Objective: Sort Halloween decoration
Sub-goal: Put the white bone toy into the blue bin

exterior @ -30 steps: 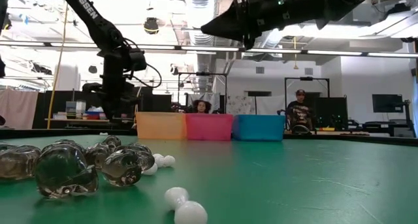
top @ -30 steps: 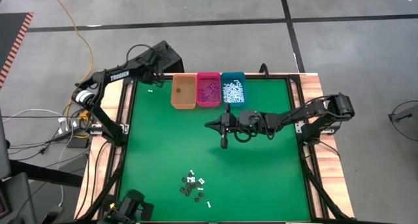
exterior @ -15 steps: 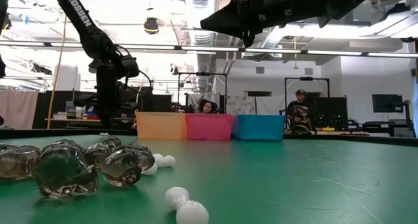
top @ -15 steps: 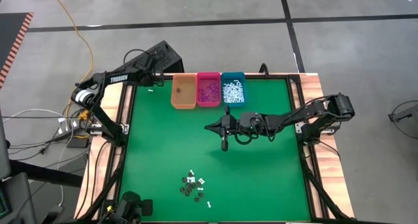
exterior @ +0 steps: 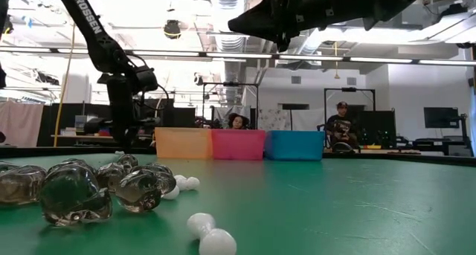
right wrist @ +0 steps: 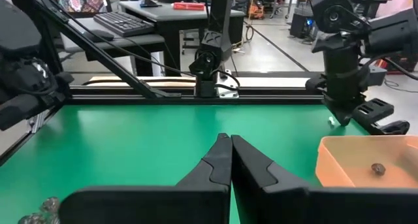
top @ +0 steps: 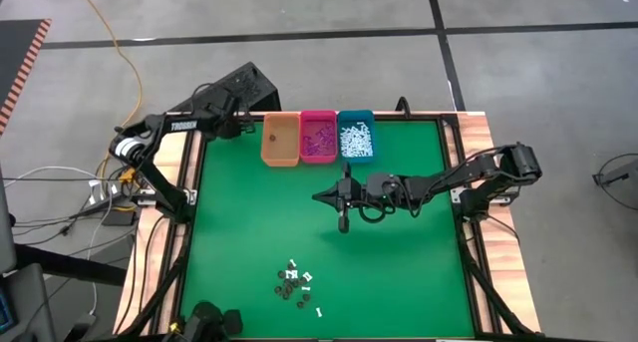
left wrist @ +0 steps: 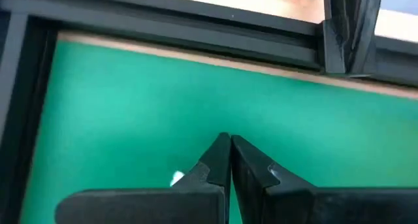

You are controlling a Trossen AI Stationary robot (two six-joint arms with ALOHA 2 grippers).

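Over the preceding second the left gripper, jaws closed and empty, had lowered at the table's far-left corner beside the orange bin. The right gripper, likewise closed on nothing, remained high above mid-table. The Halloween decoration lay clustered near the front edge, so no piece was in transit.

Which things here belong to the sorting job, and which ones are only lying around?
Belong to the job:
- loose pile of decoration pieces
- stray white piece
- orange bin, pink bin, teal bin
- left gripper, right gripper, both shut and empty

Just lying about:
- yellow cable on the floor
- people in the room behind
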